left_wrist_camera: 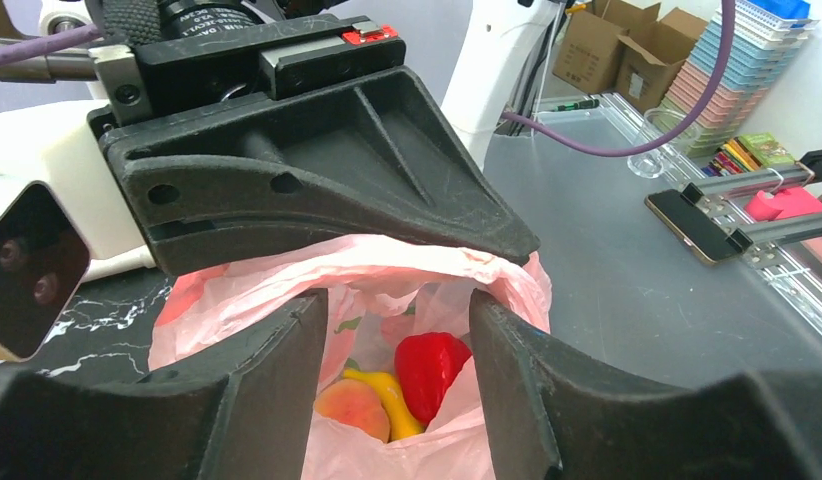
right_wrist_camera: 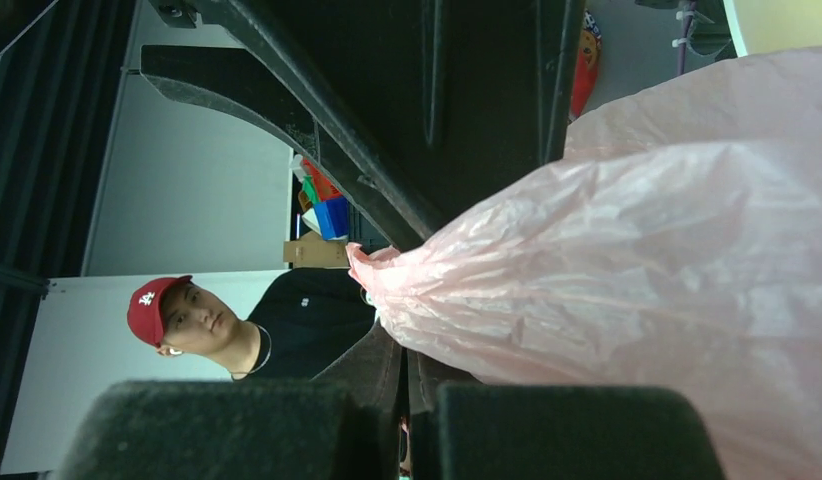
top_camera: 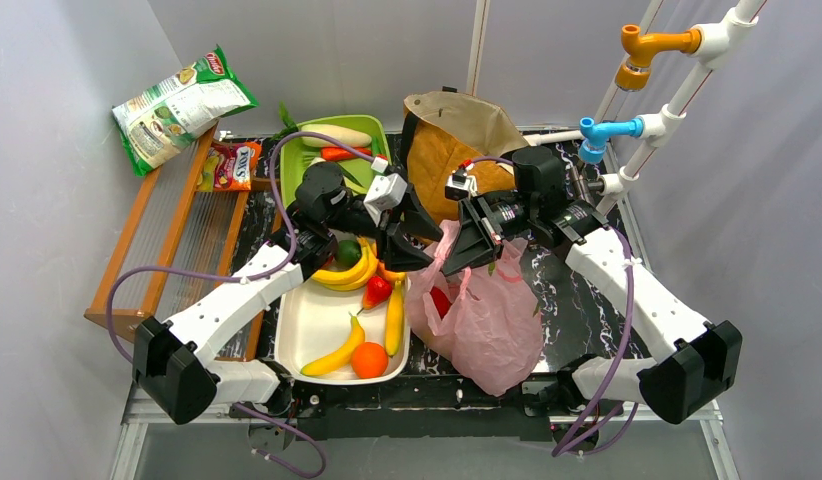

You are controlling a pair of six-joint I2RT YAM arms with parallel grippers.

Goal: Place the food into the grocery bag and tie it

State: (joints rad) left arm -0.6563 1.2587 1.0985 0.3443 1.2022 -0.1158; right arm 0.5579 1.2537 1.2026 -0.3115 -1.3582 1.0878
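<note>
The left end effector (left_wrist_camera: 395, 310) is released. Its two fingers (left_wrist_camera: 257, 400) stand apart with nothing between them, just above the open mouth of the bag (left_wrist_camera: 387, 262). Straight below its gap, inside the bag, lie a red piece (left_wrist_camera: 430, 368), a peach (left_wrist_camera: 352, 408) and a small banana (left_wrist_camera: 392, 398), all touching one another.

Facing it from the other side of the mouth, the right end effector (top_camera: 457, 262) is clenched on the bag's rim and holds that edge up. In the right wrist view the pink film runs down into the seam between its closed pads (right_wrist_camera: 217, 430). The tips of the two end effectors are near each other, with only the lifted rim between them.

From the right end effector the rest of the bag hangs down and slumps on the black marbled surface (top_camera: 577, 330), on the side toward the arm bases.

Under and beside the left end effector's wrist sits a cream tray (top_camera: 297, 330). It carries loose bananas (top_camera: 332, 355), an orange (top_camera: 369, 360) and a green piece (top_camera: 347, 252), all outside the bag.

Beyond the right end effector, a brown paper bag (top_camera: 442, 150) stands upright.
</note>
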